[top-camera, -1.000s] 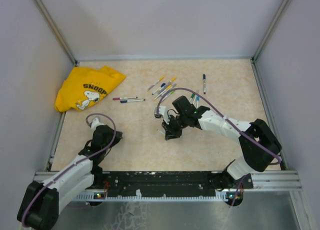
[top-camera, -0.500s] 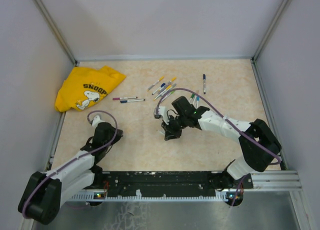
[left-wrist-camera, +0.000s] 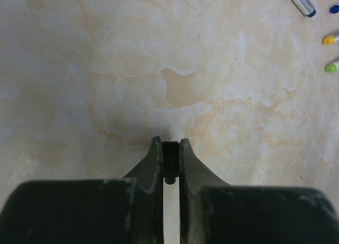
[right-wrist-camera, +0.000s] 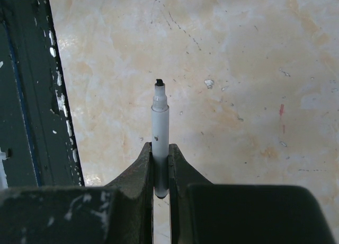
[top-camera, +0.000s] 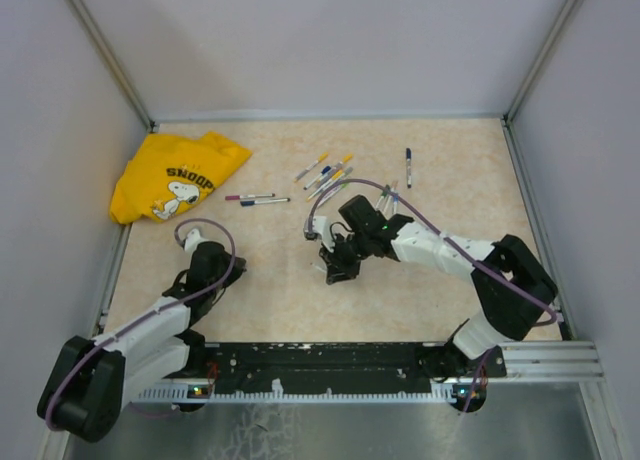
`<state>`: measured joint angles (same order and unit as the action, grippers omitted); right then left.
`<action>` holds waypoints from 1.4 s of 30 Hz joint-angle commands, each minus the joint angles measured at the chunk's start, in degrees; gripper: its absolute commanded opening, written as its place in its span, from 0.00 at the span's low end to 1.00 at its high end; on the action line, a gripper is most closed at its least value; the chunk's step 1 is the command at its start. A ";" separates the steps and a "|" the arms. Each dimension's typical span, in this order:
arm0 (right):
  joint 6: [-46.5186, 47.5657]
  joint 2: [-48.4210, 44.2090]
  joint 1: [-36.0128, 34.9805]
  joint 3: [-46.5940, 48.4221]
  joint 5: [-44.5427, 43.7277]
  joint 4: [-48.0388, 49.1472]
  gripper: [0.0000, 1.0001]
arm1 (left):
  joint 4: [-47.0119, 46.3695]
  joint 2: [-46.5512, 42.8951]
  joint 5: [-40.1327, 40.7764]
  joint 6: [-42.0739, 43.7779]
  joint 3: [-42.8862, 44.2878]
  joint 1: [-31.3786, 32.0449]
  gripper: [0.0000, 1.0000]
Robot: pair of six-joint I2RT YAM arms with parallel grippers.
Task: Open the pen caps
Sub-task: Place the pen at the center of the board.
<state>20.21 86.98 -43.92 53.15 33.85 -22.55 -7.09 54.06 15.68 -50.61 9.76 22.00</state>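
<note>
I am clamping my right claw (right-wrist-camera: 160,148) on a grey-white pen (right-wrist-camera: 160,122). Its black tip is bare and pointing straight out ahead of the fingers, over the middle of the table (right-wrist-camera: 254,69). My left claw (left-wrist-camera: 170,147) is pinching a small black cap (left-wrist-camera: 170,158) over the table's near-left part, well apart from the right claw. A fan of pens (top-camera: 328,174) with coloured ends is lying beyond my right claw, toward the far side, their long axes running from near-left to far-right. A pair of pens (top-camera: 257,198) is lying crosswise near the yellow shirt (top-camera: 170,175), beyond my left claw. A lone pen (top-camera: 408,167) is lying at the far right. I am judging the right claw nearer the fan and the left nearer the pair; each needs emptying first.
</note>
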 commanded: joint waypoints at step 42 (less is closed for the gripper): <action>-23.00 23.45 -13.30 17.91 -20.10 11.28 0.00 | 7.19 13.75 3.15 -6.27 5.35 -0.37 0.15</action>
<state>0.78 108.05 -54.68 65.63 18.68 -12.82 -7.88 64.47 18.22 -57.04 15.44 22.00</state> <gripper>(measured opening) 0.070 0.158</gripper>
